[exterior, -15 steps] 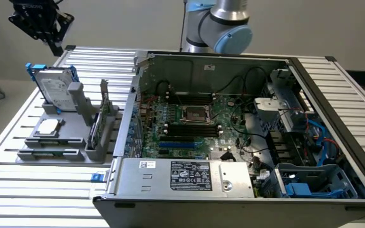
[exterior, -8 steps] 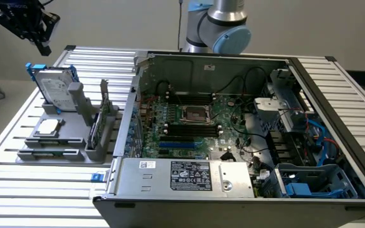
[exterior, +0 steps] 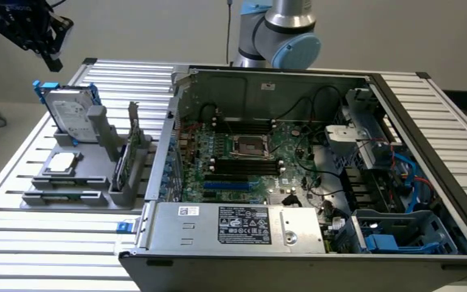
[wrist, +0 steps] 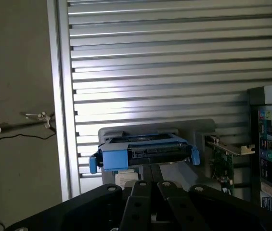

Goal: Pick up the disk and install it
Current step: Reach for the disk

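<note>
Hovering above one upright disk (exterior: 68, 111), one hand (exterior: 51, 59).

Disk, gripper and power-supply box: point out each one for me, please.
disk (exterior: 68, 115), exterior view, on its labelled face.
gripper (exterior: 51, 59), exterior view, at its lower end.
power-supply box (exterior: 244, 225), exterior view, on its label.

Disk (exterior: 69, 115) upright in rack (exterior: 79, 182) on tbl (exterior: 39, 243), the exterior view's left of PC case (exterior: 298, 267); tool (exterior: 51, 59) above, apart.
</note>
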Controlling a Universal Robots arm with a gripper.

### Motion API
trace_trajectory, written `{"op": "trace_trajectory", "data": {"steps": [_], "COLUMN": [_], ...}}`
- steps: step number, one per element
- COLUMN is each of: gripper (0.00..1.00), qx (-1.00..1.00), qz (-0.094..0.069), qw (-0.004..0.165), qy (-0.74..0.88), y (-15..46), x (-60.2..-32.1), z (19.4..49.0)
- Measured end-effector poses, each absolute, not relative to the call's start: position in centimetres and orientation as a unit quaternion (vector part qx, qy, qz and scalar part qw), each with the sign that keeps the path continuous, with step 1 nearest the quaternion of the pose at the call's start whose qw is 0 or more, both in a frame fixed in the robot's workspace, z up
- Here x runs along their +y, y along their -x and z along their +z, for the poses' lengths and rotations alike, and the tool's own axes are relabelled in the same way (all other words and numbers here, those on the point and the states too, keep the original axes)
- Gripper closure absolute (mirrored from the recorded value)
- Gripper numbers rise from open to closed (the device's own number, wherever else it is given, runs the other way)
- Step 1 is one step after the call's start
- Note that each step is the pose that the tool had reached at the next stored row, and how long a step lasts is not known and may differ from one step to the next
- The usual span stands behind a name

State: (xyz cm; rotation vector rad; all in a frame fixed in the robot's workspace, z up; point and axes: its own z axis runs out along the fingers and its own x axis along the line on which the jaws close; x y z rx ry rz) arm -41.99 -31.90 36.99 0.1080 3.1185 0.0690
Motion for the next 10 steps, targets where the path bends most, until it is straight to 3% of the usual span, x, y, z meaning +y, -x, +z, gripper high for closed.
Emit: {"op": "trace_trajectory", "data": {"steps": [10], "gripper": [0.89], "qx": [0.999], "qz": [0.022], "qw": [0.010], "qy": [-0.035], "y": [41.99], "x": [-31.89], "z": [36.99]}}
